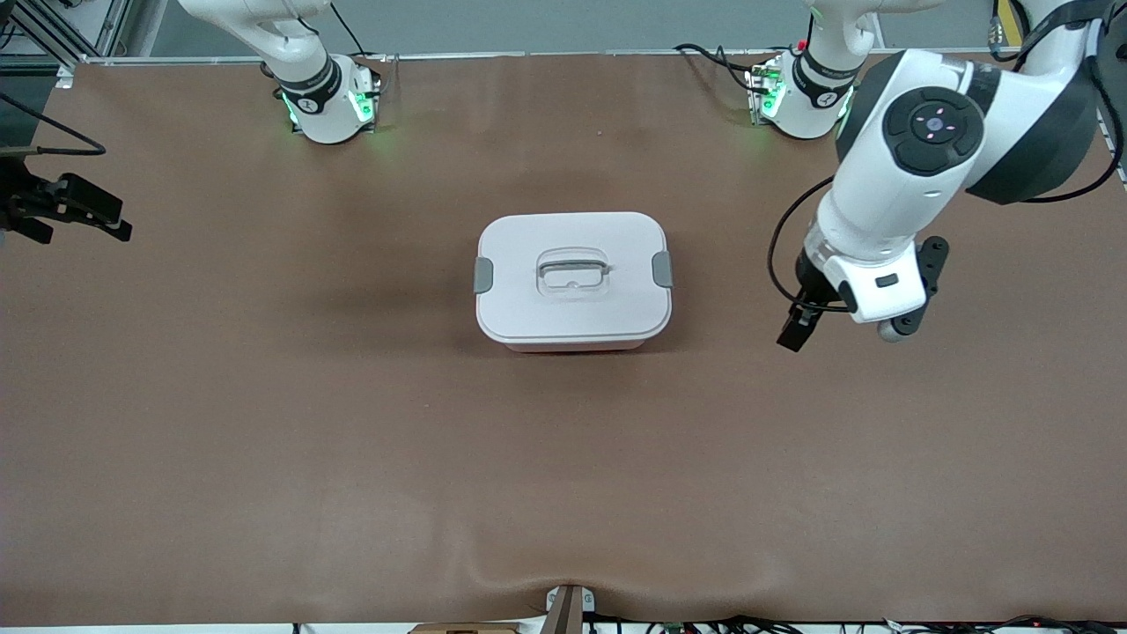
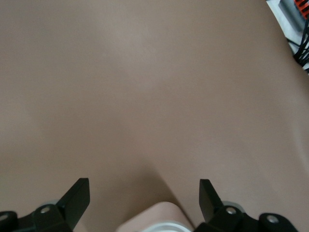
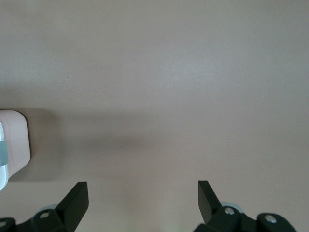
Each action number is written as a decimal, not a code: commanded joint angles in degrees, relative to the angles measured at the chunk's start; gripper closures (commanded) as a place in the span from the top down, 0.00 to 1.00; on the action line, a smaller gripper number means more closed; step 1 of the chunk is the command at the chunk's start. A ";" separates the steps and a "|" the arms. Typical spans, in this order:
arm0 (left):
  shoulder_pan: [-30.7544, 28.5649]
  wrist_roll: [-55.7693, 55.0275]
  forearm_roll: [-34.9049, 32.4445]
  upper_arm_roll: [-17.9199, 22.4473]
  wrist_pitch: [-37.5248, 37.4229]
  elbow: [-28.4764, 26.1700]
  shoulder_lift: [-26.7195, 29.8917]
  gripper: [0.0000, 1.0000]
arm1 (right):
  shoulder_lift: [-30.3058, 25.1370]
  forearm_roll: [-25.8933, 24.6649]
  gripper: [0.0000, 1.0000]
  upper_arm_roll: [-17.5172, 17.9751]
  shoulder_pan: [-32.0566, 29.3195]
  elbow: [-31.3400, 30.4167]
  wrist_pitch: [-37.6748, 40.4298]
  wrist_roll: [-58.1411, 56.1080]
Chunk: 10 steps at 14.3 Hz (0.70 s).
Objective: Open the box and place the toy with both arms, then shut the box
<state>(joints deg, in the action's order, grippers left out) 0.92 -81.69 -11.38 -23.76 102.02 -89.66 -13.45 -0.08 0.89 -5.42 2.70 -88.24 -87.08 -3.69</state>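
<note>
The box (image 1: 572, 277) stands shut in the middle of the table, its white lid held by a grey clip (image 1: 483, 275) at each end, with a clear handle (image 1: 573, 269) in the lid. My left gripper (image 1: 797, 330) hangs open and empty over bare table beside the box, toward the left arm's end. In the left wrist view a corner of the box (image 2: 159, 220) shows between the open left gripper (image 2: 144, 193) fingers. My right gripper (image 1: 88, 211) hovers open near the right arm's end of the table. The right wrist view shows the open right gripper (image 3: 142, 195) and the box (image 3: 12, 145). The toy is out of view.
A brown mat (image 1: 352, 440) covers the table. Cables and a small bracket (image 1: 568, 608) sit at the table edge nearest the front camera. More cables (image 2: 299, 29) lie past the mat's edge in the left wrist view.
</note>
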 commanded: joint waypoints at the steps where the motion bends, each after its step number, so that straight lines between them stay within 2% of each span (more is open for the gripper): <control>1: -0.13 12.29 1.44 3.26 -3.48 -0.17 2.46 1.00 | -0.10 0.42 1.00 0.41 -0.68 0.52 0.51 0.79; 3: -0.13 24.58 4.41 7.47 -4.28 -0.17 4.74 1.00 | -0.10 0.42 1.00 0.41 -0.77 0.52 0.60 0.79; 6: -0.05 41.91 9.60 15.82 -4.20 -0.26 7.11 1.00 | -0.01 0.51 1.00 0.41 -0.68 0.43 0.51 0.79; 8: -0.05 46.95 10.58 19.43 -4.89 -0.26 7.99 1.00 | -0.01 0.51 1.00 0.49 -0.68 0.43 0.51 0.79; 10: -0.05 48.72 10.59 20.50 -5.42 -0.26 8.87 1.00 | -0.01 0.51 1.00 0.41 -0.68 0.43 0.60 0.79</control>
<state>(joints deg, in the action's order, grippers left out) 0.46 -34.89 -1.71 -3.88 97.62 -89.37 -6.14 -0.07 0.89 -5.46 2.70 -88.24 -87.01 -3.69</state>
